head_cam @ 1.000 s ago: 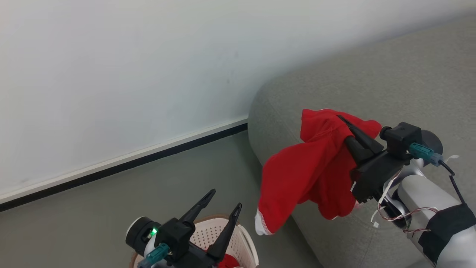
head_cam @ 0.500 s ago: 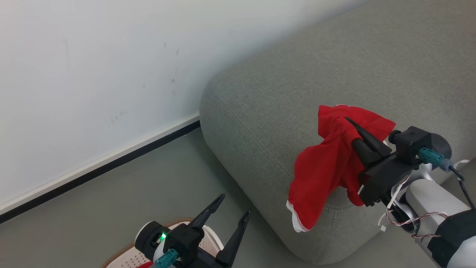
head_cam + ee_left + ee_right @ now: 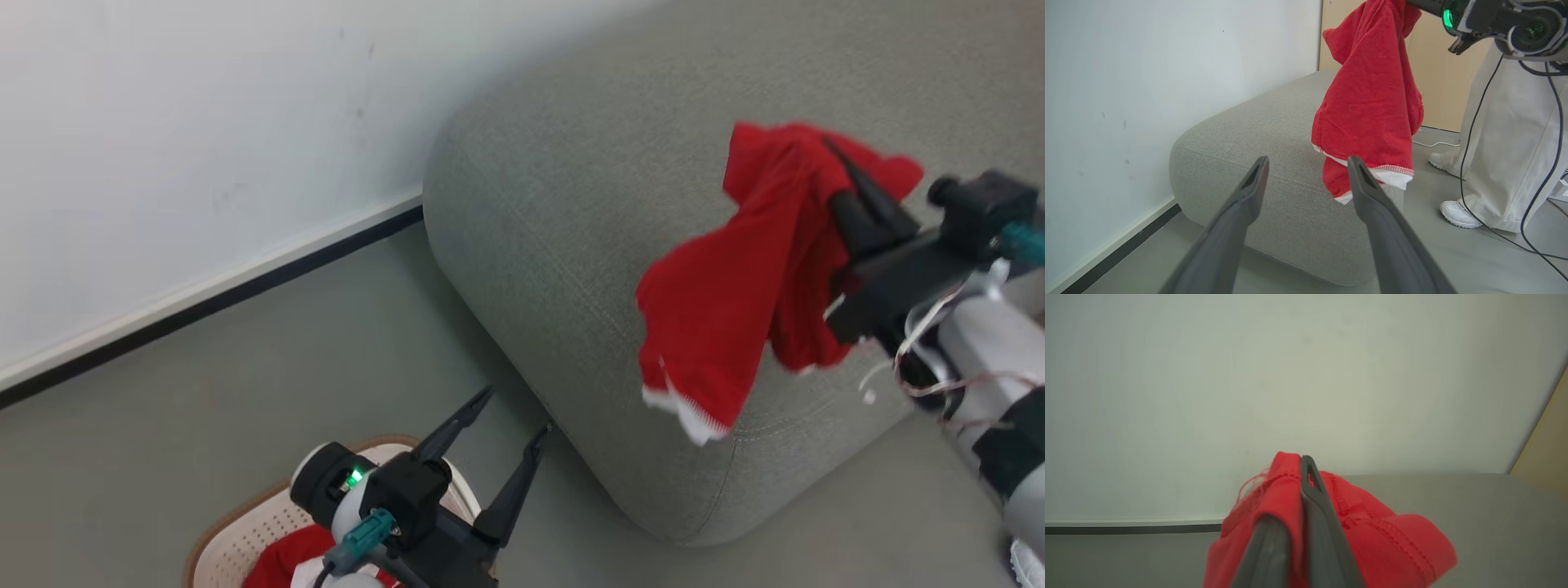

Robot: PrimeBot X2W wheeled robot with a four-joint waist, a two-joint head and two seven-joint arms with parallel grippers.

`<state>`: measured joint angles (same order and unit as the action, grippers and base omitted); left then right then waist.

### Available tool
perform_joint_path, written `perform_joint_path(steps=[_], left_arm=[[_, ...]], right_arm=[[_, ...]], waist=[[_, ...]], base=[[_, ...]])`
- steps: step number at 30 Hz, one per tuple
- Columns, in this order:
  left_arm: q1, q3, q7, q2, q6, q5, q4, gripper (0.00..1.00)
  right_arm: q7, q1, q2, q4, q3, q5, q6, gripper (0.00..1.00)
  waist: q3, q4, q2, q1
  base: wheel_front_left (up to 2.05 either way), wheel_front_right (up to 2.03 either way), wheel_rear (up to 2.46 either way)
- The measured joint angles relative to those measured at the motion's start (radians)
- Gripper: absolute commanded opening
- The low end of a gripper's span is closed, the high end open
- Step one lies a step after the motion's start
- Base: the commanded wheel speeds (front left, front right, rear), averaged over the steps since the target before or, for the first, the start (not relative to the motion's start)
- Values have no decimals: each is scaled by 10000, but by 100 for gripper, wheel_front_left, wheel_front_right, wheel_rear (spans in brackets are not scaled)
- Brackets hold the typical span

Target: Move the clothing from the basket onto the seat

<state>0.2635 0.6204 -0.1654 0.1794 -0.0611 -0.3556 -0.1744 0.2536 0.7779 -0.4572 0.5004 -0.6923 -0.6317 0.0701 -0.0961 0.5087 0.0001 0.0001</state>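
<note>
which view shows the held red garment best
Left wrist view: the garment hangs nearly whole, sharp, white hem showing. Head view shows it blurred from above; right wrist view, a bunched fold close up.

The clothing [image 3: 718, 327] is thin cloth, the seat [image 3: 555, 204] coarse weave, the basket [image 3: 233, 531] perforated plastic.

PrimeBot X2W's left gripper [image 3: 518, 408] is showing two long, dark, tapering fingers [image 3: 1233, 228] rising from a black angular housing, where a green light [image 3: 353, 478] is glowing above a teal plug [image 3: 359, 541]. The right gripper [image 3: 841, 163] is wearing the same black block and a teal plug of its own, while thin red-and-white wires [image 3: 980, 380] and white ties are trailing across its pale grey forearm [image 3: 971, 335], which is carrying a black band [image 3: 1012, 461]
</note>
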Motion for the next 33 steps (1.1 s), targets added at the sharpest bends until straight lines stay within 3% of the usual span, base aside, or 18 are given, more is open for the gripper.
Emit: perform_joint_path(steps=[6, 18, 26, 33], left_arm=[[709, -203, 232, 171, 10, 155, 376, 100], [1767, -316, 763, 439, 40, 627, 1254, 100], [2203, -529, 1101, 826, 84, 788, 2029, 100], [2598, -610, 1302, 1018, 121, 1116, 2596, 100]], right_arm=[[-2, 1812, -96, 750, 410, 13, 104, 0], [-69, 4660, -915, 2282, 1649, -138, 105, 0], [-117, 5695, -1260, 3024, 1952, -245, 92, 0], [-98, 6288, -1724, 3710, 2257, -184, -113, 0]], waist=[[-704, -379, 0, 1], [-2084, -1262, 1, 2], [-3241, -1907, 2, 3], [-4326, -2250, 2, 2]], base=[[0, 0, 0], [0, 0, 0], [0, 0, 0], [0, 0, 0]])
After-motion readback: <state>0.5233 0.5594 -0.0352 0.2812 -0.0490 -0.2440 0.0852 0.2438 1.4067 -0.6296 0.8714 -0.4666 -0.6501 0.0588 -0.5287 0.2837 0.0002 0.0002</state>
